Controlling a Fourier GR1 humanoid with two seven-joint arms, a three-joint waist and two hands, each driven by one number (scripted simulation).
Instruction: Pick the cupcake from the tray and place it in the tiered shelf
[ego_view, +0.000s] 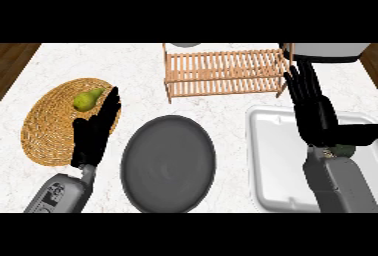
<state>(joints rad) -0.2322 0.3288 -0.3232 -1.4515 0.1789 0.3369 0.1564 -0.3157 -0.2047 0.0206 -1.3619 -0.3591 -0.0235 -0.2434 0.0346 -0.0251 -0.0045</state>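
Note:
The white tray (277, 165) lies at the right of the counter. Only a small greenish-brown part of the cupcake (344, 150) shows on it, tucked under my right wrist and just below the thumb. My right hand (316, 117) hovers over the tray, open, with straight fingers pointing up toward the right end of the wooden tiered shelf (221, 72) and the thumb stuck out to the right. The shelf stands at the back middle with nothing on its slats. My left hand (94, 131) rests open over the woven mat at the left.
A green pear (87, 100) sits on the round woven mat (52, 125), just beside my left fingertips. A dark grey round plate (168, 162) lies in the front middle. A white appliance (325, 50) stands behind the shelf's right end.

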